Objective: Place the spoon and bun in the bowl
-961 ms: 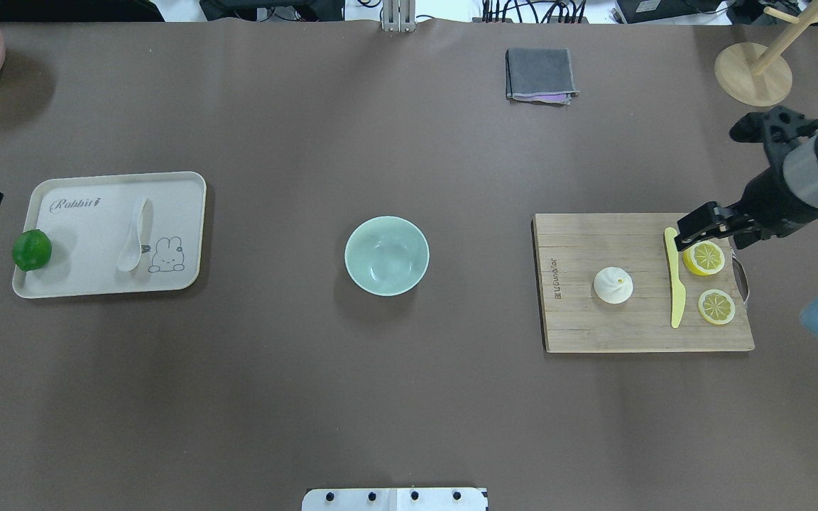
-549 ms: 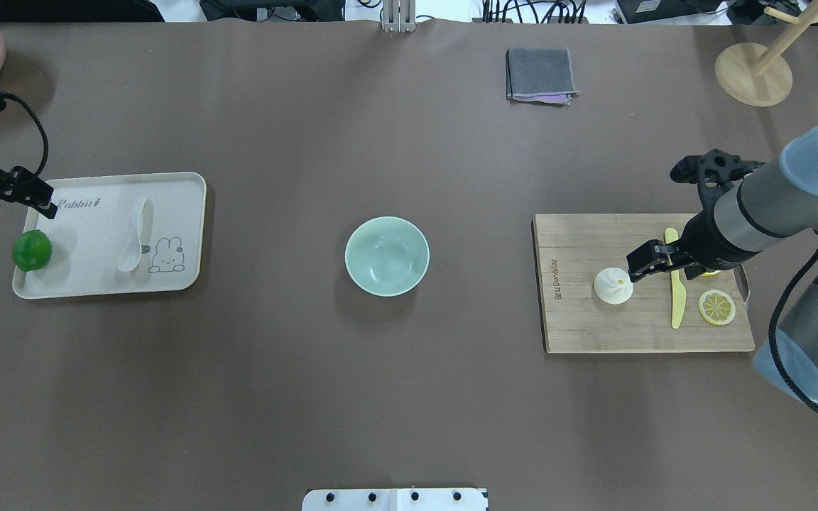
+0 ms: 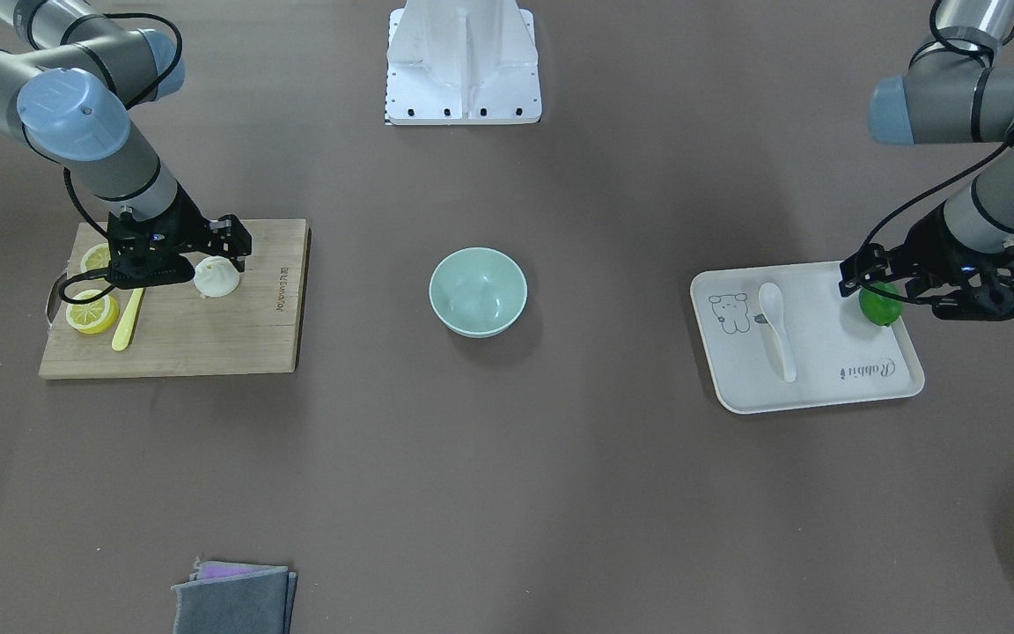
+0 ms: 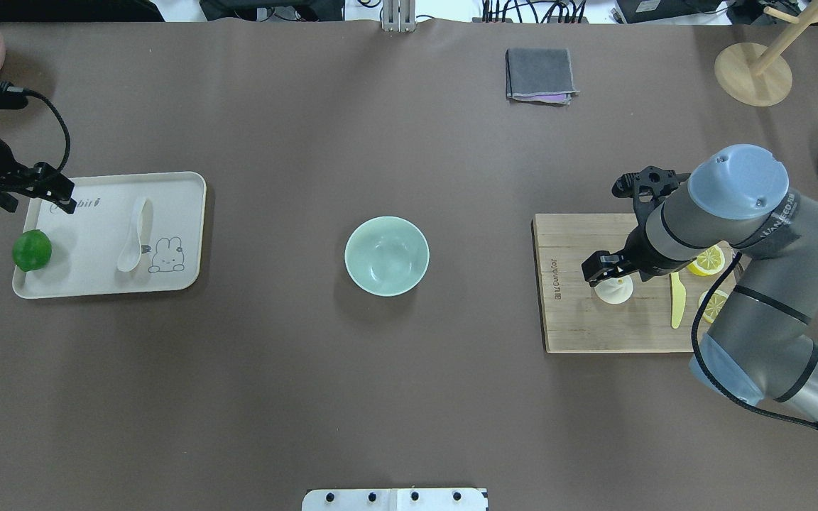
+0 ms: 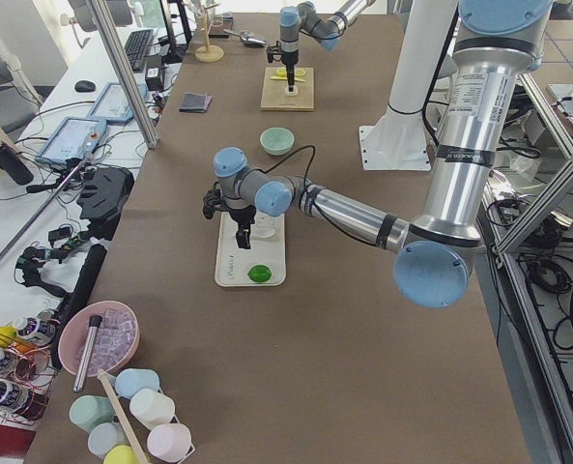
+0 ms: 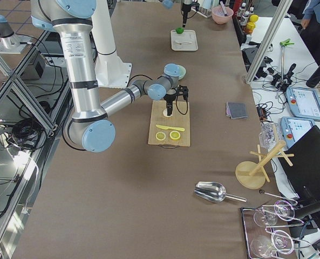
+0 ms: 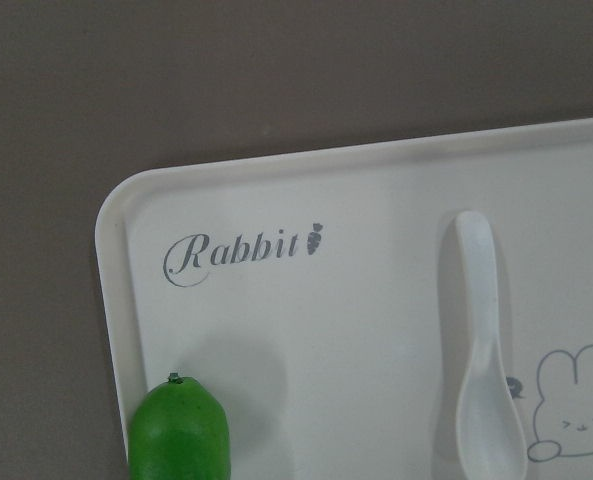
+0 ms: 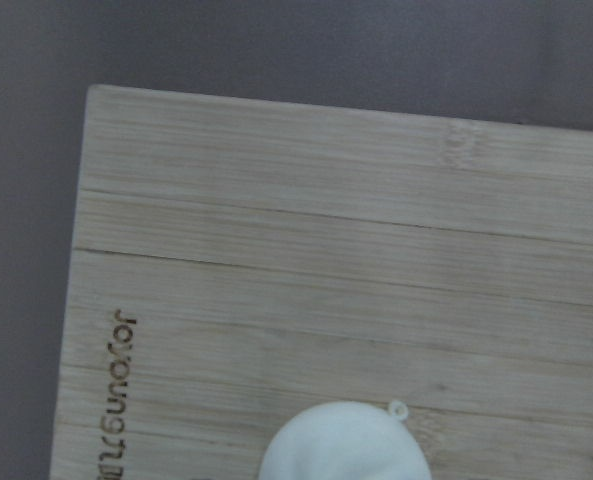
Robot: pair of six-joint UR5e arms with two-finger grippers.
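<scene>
Under the right gripper [image 4: 604,270], the front, top and right wrist views show the bun [image 3: 216,278]; opening untellable.

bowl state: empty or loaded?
Empty. The bowl shows a bare interior; the bun sits on the cutting board and the spoon lies on the tray.

The brown desk [image 4: 409,397] carries the mint-green bowl [image 4: 386,255] at its middle, a cream tray [image 4: 89,227] toward the robot's left and a wooden cutting board [image 4: 572,326] toward its right, all well apart. A folded grey cloth [image 4: 540,74] lies near the far edge, and a wooden stand's round base [image 4: 751,74] sits at the far right corner
</scene>
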